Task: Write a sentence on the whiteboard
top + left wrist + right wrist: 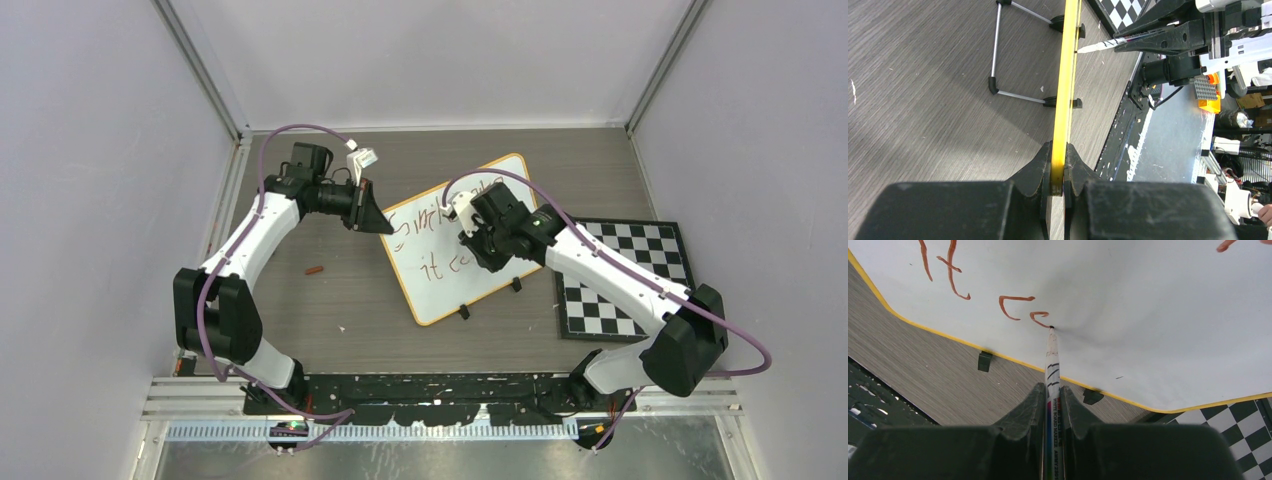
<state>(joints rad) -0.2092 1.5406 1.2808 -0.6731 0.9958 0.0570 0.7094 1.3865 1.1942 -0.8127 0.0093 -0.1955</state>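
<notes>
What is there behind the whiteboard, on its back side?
The left wrist view shows a thin metal wire stand resting on the table behind the whiteboard. The back face itself is hidden: the board appears edge-on there and covers it from above.

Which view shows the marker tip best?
Right wrist: the marker tip sits centred, touching the whiteboard beside the red letters. Left wrist shows it small, edge-on; top view hides it under the right gripper.

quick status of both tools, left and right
Left tool: closed on the edge of the flat white yellow-rimmed whiteboard.
Right tool: closed on the white marker pen, tip on the board.
</notes>
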